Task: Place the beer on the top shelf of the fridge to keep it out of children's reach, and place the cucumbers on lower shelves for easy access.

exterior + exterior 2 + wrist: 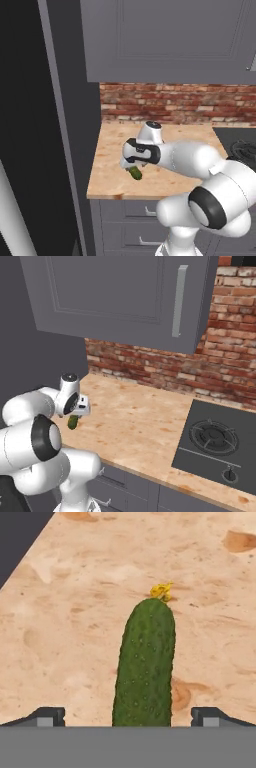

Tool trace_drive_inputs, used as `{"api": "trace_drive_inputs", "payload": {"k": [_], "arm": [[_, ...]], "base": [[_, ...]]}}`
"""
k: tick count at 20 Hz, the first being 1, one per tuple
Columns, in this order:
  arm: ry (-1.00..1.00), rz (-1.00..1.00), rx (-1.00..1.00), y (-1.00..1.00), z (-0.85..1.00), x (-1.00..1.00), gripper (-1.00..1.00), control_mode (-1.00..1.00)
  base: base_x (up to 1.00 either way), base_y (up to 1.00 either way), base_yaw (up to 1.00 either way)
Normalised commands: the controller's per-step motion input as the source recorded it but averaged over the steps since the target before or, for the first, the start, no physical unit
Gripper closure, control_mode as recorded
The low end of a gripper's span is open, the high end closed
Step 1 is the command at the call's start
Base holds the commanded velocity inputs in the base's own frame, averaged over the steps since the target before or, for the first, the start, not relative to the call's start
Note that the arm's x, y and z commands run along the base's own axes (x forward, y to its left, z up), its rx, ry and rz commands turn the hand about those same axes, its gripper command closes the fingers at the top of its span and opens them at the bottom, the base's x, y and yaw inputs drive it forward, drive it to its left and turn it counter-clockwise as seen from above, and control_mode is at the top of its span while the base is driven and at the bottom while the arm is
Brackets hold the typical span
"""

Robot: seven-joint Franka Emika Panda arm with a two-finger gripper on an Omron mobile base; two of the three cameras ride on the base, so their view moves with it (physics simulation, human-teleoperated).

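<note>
Hovering low over counter [60,612], gripper [128,717] w/ jaws spread wide, one cucumber [145,667] lying btwn fingertips [50,716], centre-bottom of hand view; not gripped.

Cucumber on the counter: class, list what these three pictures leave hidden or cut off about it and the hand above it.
- Cucumber: its near end is cut off at the bottom of the hand view; in the left base view the arm covers most of it.
- Gripper: open; just the tips of the fingers show.
- Contact: whether the fingers touch the cucumber or the counter cannot be told.
</note>
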Motion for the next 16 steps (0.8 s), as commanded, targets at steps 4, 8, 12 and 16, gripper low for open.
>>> {"api": "trace_drive_inputs", "payload": {"k": [4, 8, 12, 16], "arm": [[0.05, 0.00, 0.00, 0.00, -0.29, 0.35, -1.00, -1.00], [0.07, 0.00, 0.00, 0.01, -0.37, 0.24, -1.00, -1.00], [0.07, 0.00, 0.00, 0.05, -0.41, 0.16, -1.00, -1.00], [0.05, 0.00, 0.00, 0.05, -0.42, 0.12, -1.00, -1.00]], "base": [[0.00, 0.00, 0.00], [0.00, 0.00, 0.00], [0.00, 0.00, 0.00], [0.00, 0.00, 0.00]]}}
